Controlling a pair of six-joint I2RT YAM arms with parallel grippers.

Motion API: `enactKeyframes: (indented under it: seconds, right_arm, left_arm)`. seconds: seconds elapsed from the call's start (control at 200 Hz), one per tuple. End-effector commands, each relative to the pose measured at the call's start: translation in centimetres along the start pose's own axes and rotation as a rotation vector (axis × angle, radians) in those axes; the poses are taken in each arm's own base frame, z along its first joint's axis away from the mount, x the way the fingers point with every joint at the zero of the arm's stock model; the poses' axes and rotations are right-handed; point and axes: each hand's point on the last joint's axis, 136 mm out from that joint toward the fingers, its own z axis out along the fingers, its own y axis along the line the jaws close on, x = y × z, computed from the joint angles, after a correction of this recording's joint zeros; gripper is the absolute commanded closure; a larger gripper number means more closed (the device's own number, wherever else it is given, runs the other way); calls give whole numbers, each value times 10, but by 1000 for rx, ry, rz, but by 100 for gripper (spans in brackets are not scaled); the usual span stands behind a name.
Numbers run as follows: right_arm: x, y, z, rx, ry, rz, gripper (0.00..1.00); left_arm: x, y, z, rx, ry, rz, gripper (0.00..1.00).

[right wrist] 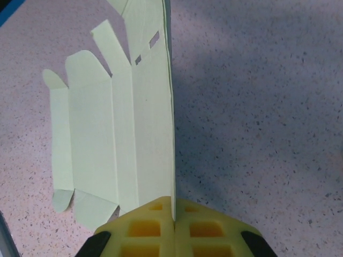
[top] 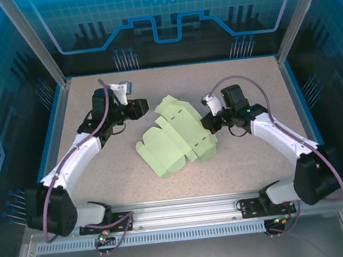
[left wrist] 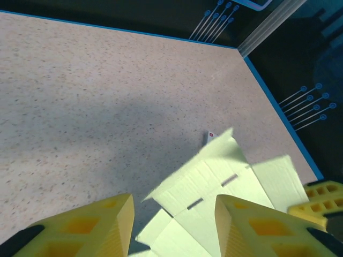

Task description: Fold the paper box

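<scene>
pinching the paper box (right wrist: 144, 134) by its edge w/ my right claw (right wrist: 174, 209), jaws clamped on it. box sits mid table (top: 247, 90), unfolded. left claw (left wrist: 174, 206) w/ jaws apart just short of the box.

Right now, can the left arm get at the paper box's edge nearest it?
Probably yes: the left claw is open just short of the paper box, with nothing standing between them; the right claw pinches the opposite side.
</scene>
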Motion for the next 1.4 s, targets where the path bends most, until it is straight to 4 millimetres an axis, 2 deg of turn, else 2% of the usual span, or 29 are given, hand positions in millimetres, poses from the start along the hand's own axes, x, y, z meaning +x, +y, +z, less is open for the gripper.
enactKeyframes:
  seconds: [0.0,0.09,0.205,0.43,0.545,0.66,0.77,0.986,1.271,1.396]
  right_arm:
    - [1,-7,5,-1,62,39,95]
    - [-2,-15,12,19,90,29,95]
    - [-9,-24,20,41,129,1,95]
    - [-12,-42,36,124,195,-46,95]
    - [-9,-45,45,120,222,-44,94]
    - [-7,-50,50,130,240,-41,94]
    - [-5,-51,51,134,251,-41,94]
    - [-2,-54,54,137,262,-40,94]
    - [-8,-54,56,138,247,-37,94]
    - [-9,-47,57,127,240,-35,94]
  left_arm:
    - [7,-1,-12,-18,-39,12,54]
    - [28,-16,-10,25,-14,43,51]
    - [66,-31,5,75,59,70,50]
    - [133,-48,61,147,221,51,51]
    - [156,-57,91,153,265,79,53]
    - [176,-53,117,114,309,100,56]
    - [188,-44,131,92,323,96,58]
    - [198,-35,148,74,332,86,64]
    - [220,-16,151,26,366,57,74]
    - [233,-8,152,18,365,28,80]
